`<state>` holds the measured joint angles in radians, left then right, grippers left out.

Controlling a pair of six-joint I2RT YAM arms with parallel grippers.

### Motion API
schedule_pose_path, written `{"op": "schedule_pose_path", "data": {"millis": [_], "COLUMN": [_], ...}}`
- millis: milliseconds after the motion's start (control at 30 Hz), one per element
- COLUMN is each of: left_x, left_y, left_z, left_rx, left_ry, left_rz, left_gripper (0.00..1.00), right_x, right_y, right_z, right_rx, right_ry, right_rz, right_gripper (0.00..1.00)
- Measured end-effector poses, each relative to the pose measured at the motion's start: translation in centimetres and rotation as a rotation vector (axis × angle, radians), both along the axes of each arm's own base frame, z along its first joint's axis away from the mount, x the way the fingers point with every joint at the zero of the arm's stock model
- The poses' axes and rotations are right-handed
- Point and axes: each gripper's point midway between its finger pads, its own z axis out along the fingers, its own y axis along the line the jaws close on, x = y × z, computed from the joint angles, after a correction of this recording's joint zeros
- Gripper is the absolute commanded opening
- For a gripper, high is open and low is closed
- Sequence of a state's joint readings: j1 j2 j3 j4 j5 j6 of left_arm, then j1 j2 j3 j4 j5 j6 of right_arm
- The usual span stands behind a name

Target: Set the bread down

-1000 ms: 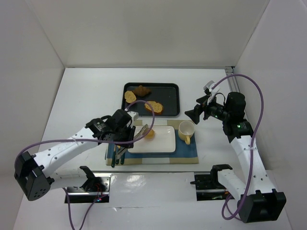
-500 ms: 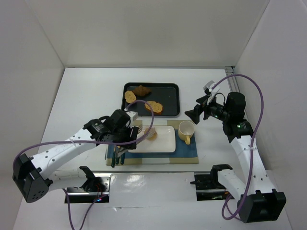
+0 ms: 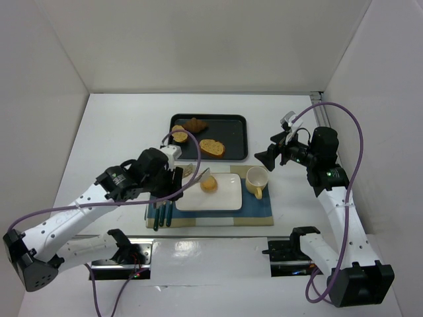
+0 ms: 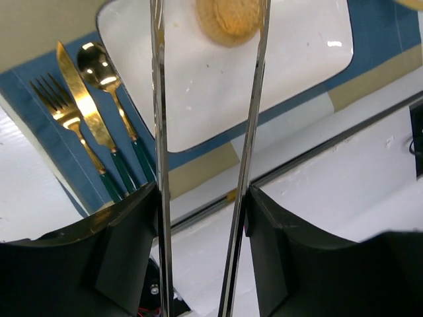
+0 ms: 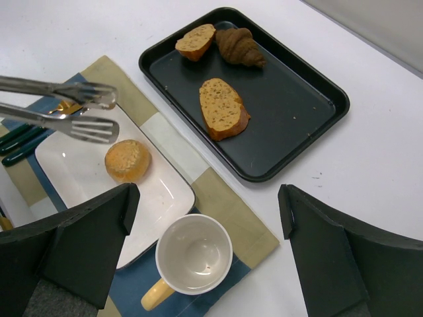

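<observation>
The bread [image 3: 209, 185] is a small round golden bun lying on the white plate [image 3: 225, 199], just behind its middle. It also shows in the left wrist view [image 4: 229, 20] and the right wrist view [image 5: 127, 160]. My left gripper [image 3: 170, 187] is shut on metal tongs [image 3: 196, 178]. The tong arms [image 4: 158, 132] stand apart, with their tips just left of the bun and not touching it. My right gripper [image 3: 264, 158] is open and empty, held up to the right of the yellow cup [image 3: 256, 181].
A black tray [image 3: 234, 142] behind the plate holds a dark croissant [image 3: 195, 124] and two toasted slices [image 3: 213, 148]. A gold fork, knife and spoon [image 3: 160, 214] lie left of the plate on the blue and tan placemat [image 3: 254, 212].
The left arm has drawn back to the left. The tongs have opened and let go of the bun, which now lies on the plate. The right arm has not moved.
</observation>
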<state>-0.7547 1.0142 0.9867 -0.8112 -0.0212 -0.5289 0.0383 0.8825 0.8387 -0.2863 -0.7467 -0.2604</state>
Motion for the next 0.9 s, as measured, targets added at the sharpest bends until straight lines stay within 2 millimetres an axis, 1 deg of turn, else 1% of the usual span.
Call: {"op": "schedule_pose_path", "data": {"millis": [100, 167, 267, 367, 433, 467, 567, 633, 667, 733, 800, 900], "left_x": [0.9, 2.0, 4.8, 8.0, 9.7, 10.3, 11.8, 12.5, 13.0, 13.5, 13.9, 14.0], "left_y": [0.7, 1.9, 4.6, 8.2, 10.8, 12.0, 15.8, 17.5, 19.1, 20.6, 21.8, 22.5], "left_z": [0.8, 1.1, 1.2, 0.5, -0.4, -0.9, -2.1, -2.7, -3.6, -4.9, -6.6, -9.3], "left_rx": [0.003, 0.014, 0.037, 0.078, 0.104, 0.119, 0.159, 0.175, 0.192, 0.211, 0.232, 0.265], "left_ry": [-0.048, -0.072, -0.115, -0.128, -0.118, -0.106, -0.076, -0.065, -0.041, -0.005, 0.038, 0.116], "left_rz": [0.044, 0.103, 0.25, 0.407, 0.507, 0.549, 0.667, 0.716, 0.761, 0.803, 0.827, 0.824], "left_gripper": [0.65, 0.63, 0.63, 0.62, 0.62, 0.62, 0.61, 0.61, 0.61, 0.61, 0.62, 0.65], "right_x": [0.0, 0.0, -0.1, -0.2, -0.3, -0.3, -0.4, -0.5, -0.5, -0.5, -0.5, -0.5], "right_y": [0.0, 0.0, 0.1, 0.1, 0.1, 0.2, 0.2, 0.3, 0.3, 0.3, 0.3, 0.3], "right_z": [0.0, 0.0, 0.0, -0.1, 0.0, 0.0, 0.1, 0.1, 0.1, 0.1, 0.1, 0.1], "right_rx": [0.0, 0.001, 0.002, 0.002, 0.004, 0.004, 0.006, 0.007, 0.007, 0.007, 0.007, 0.007], "right_ry": [0.0, 0.0, 0.002, 0.006, 0.005, 0.004, 0.002, 0.003, 0.005, 0.005, 0.005, 0.005], "right_rz": [0.0, 0.003, 0.005, 0.007, 0.011, 0.013, 0.018, 0.019, 0.02, 0.02, 0.021, 0.021], "right_gripper": [1.0, 1.0, 1.0, 1.0, 1.0, 1.0, 1.0, 1.0, 1.0, 1.0, 1.0, 1.0]}}
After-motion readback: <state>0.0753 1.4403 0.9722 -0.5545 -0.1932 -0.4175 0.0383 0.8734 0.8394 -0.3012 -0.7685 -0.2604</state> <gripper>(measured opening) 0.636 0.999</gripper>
